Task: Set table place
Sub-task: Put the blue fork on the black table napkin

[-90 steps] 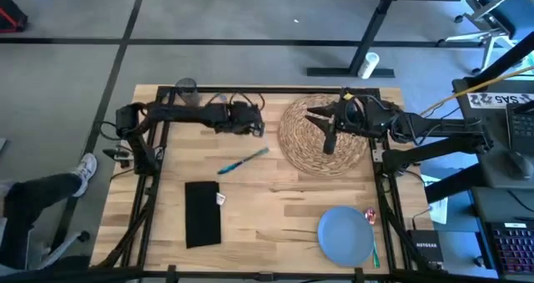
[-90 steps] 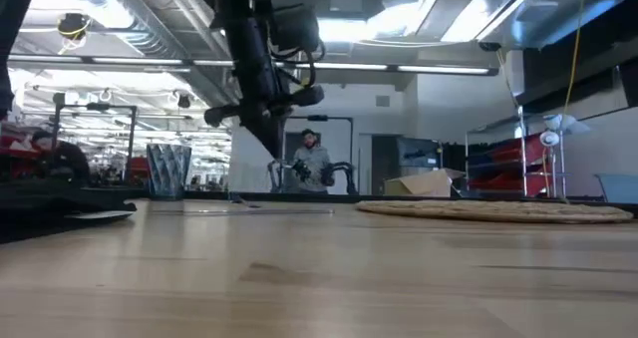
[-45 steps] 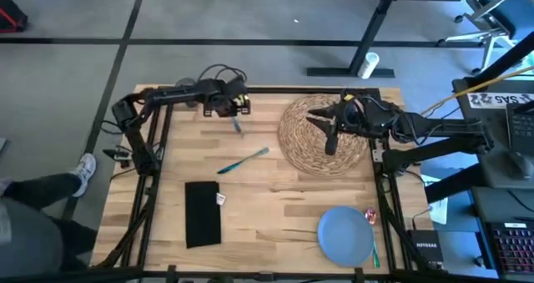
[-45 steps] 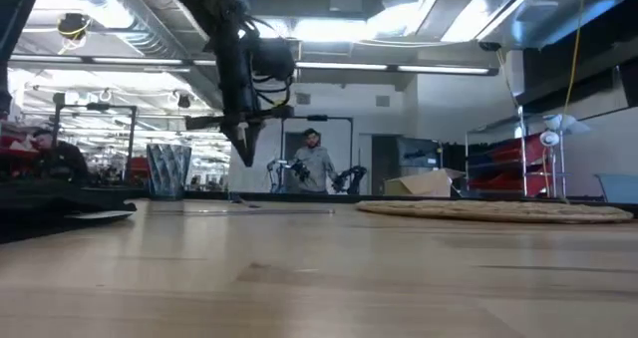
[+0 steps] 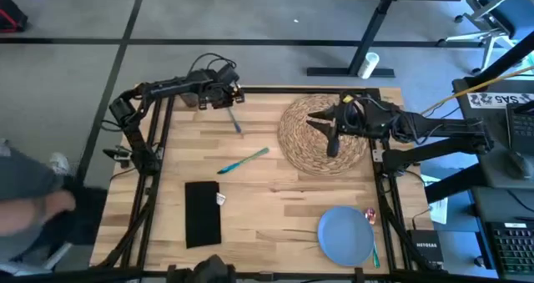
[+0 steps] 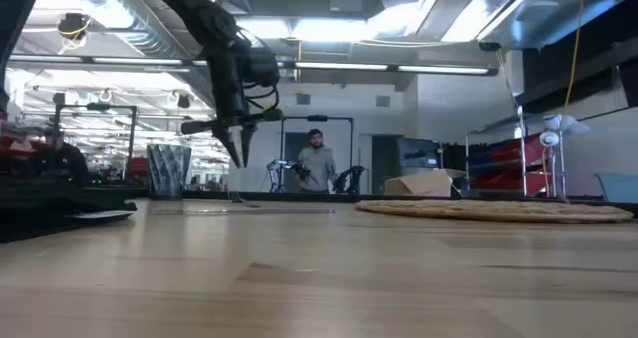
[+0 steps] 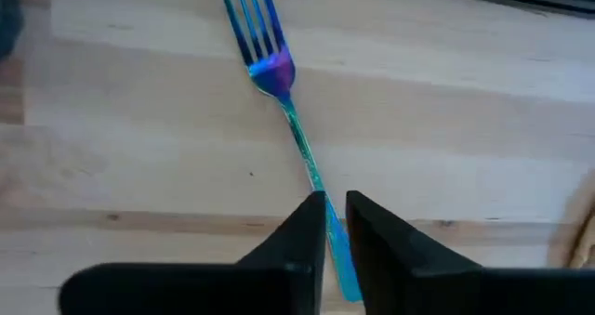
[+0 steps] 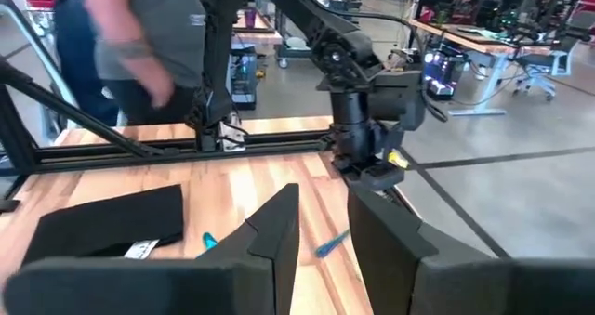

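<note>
A teal fork point(image 5: 244, 160) lies flat on the table point(image 5: 275, 195), left of the round woven placemat point(image 5: 325, 134). My left gripper point(image 5: 235, 120) hangs shut, high over the table's far left part point(image 6: 237, 157). It is above and beyond the fork point(image 7: 279, 83) and touches nothing. The grey glass point(image 6: 167, 170) stands at the far left edge. My right gripper point(image 5: 332, 144) hovers over the placemat, its fingers point(image 8: 279, 227) slightly apart with nothing between them. The black napkin point(image 5: 203, 214) and the blue plate point(image 5: 346, 235) lie near the front edge.
Red and green cutlery point(image 5: 371, 224) lies beside the plate at the table's right edge. A person stands at the table's left side point(image 8: 139, 45), blurred in the high view point(image 5: 33, 208). Bare wood shows in the table's middle, between napkin and plate.
My left gripper has swung from beside the placemat, above the fork, toward the table's far left corner and the glass, staying high. The fork has kept its place. A person has moved in at the table's left side.
</note>
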Robot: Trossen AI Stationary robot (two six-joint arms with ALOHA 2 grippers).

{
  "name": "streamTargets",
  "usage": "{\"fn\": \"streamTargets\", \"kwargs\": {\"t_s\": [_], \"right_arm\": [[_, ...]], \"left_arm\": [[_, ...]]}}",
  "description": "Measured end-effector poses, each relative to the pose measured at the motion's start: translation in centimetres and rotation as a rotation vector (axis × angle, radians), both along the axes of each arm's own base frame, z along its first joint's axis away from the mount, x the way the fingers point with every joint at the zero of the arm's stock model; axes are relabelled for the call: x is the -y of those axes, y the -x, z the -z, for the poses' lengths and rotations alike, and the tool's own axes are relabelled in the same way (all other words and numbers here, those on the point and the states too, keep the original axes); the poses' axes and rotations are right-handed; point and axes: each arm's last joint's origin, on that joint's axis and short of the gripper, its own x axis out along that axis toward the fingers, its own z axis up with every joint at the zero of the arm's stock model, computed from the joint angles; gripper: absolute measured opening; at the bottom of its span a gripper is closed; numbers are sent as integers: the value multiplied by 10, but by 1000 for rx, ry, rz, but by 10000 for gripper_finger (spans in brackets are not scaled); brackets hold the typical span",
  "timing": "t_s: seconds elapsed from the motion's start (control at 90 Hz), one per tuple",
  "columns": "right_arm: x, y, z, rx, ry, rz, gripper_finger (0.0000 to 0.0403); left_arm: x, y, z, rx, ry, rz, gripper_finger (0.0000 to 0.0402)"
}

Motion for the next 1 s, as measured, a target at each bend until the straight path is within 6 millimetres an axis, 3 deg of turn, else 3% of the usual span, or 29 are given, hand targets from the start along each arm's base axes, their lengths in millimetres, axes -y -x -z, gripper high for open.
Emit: {"fn": "streamTargets", "kwargs": {"t_s": [0.211,0.578,1.0], "right_arm": [[0,0,0,1,0,0,83],[0,0,0,0,2,0,83],[0,0,0,1,0,-1,83]], "left_arm": [[-6,-1,2,55,15,-41,94],[-12,-9,45,24,171,-167,103],[-34,1,47,61,104,-239,103]]}}
